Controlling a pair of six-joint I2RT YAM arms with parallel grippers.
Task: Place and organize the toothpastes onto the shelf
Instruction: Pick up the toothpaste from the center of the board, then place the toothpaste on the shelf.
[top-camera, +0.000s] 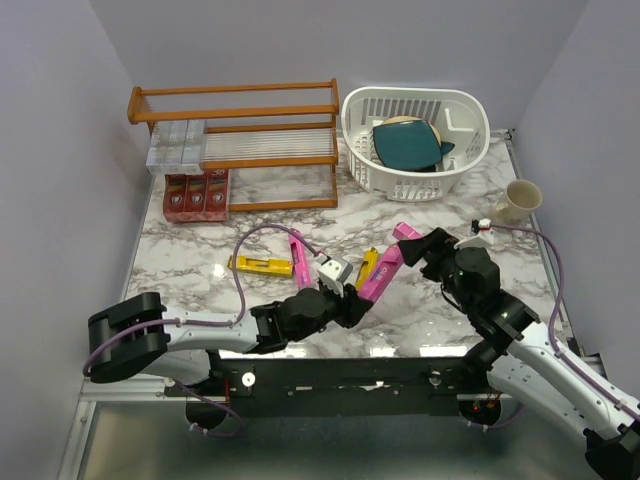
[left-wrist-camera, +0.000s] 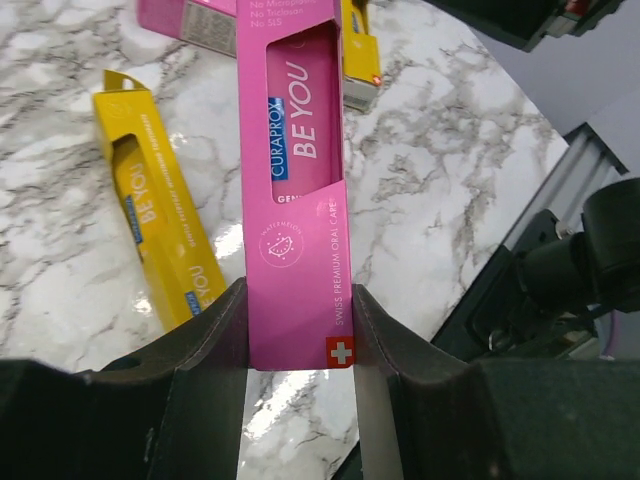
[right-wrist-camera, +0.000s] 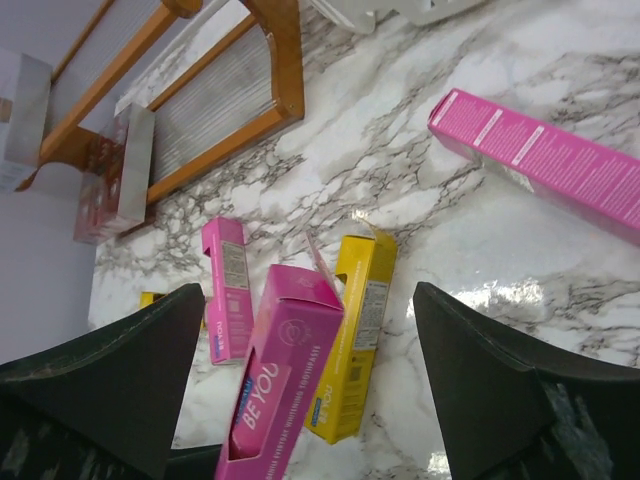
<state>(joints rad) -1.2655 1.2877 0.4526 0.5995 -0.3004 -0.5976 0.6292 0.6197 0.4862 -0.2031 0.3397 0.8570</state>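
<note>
Left wrist view: left gripper (left-wrist-camera: 297, 330) clamps one end of the pink carton (left-wrist-camera: 290, 150), likely light, crushable cardboard needing gentle side pressure; right gripper (right-wrist-camera: 305, 300) stands spread, empty.

Your pink carton (left-wrist-camera: 292, 200) tilted up, 6 o'clock; yellow cartons (top-camera: 260, 265) flat nearby; shelf (top-camera: 235, 90), 11 o'clock, holds red cartons (top-camera: 196, 194), silver cartons (top-camera: 176, 145).

Pale grey walls (top-camera: 300, 40) around a glossy marbled tabletop (top-camera: 432, 312)
</note>
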